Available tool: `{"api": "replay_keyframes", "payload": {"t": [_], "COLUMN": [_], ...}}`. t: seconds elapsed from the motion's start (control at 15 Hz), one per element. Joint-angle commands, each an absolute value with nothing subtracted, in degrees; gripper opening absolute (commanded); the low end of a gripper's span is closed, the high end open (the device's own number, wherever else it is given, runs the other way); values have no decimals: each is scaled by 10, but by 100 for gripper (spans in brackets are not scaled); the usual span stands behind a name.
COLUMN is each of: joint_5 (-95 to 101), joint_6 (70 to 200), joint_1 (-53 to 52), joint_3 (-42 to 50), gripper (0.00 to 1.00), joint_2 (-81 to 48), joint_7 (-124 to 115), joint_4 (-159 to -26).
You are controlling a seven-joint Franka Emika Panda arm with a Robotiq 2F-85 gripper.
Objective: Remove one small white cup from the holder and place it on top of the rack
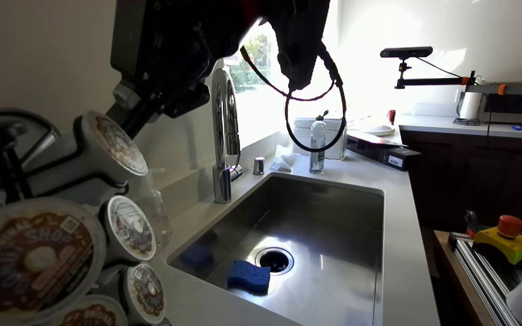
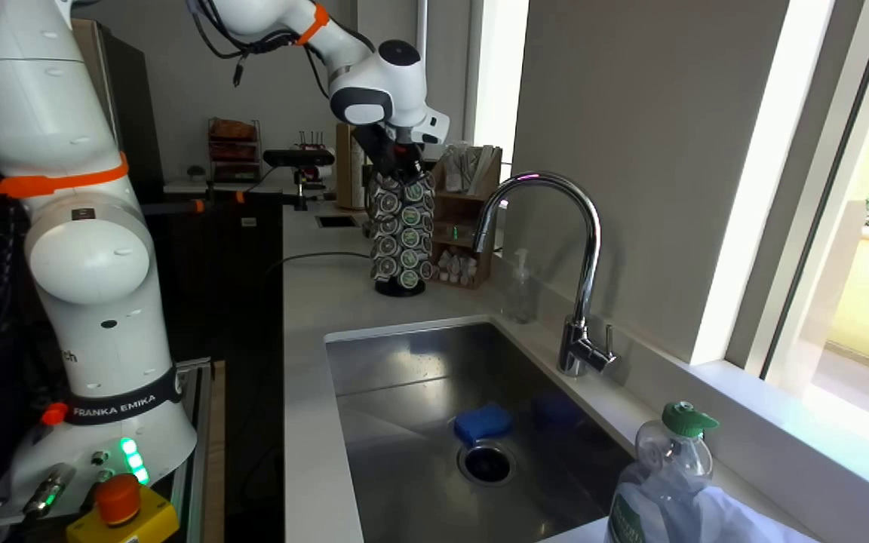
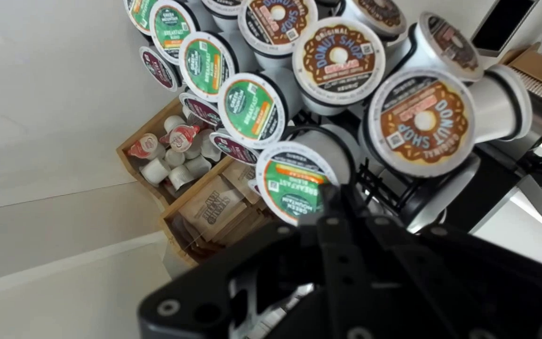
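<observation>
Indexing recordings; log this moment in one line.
fingers: at green-lidded cup | grip: unclear | holder: on counter, carrying more cups

In an exterior view, the arm (image 2: 374,83) stretches over the counter (image 2: 306,317), its gripper (image 2: 409,172) at the top of the holder (image 2: 400,288) — whether touching cannot be told. Cups (image 2: 409,238) cover the holder in columns. A shelf (image 2: 490,181) stands just beside it. A blue sponge (image 2: 483,423) lies in the sink (image 2: 397,483), just beside the drain (image 2: 487,465) — the tap (image 2: 588,271) arches at the sink's edge. In the foreground stands a green-capped bottle (image 2: 668,471).
</observation>
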State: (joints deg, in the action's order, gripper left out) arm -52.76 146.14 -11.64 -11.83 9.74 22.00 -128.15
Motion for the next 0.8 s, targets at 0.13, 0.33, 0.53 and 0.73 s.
{"api": "replay_keyframes", "payload": {"t": [0.13, 0.33, 0.53, 0.73], "joint_5": [-473, -456, -438, -421], "joint_6": [1470, 1472, 1472, 1470], "joint_1": [-123, -124, -123, -123], "joint_3": [-119, -117, -116, -114], "gripper": [1, 1, 1, 1], "joint_2": [118, 124, 130, 134], "joint_7": [167, 154, 138, 123], "joint_4": [-1289, -1291, -1292, -1293]}}
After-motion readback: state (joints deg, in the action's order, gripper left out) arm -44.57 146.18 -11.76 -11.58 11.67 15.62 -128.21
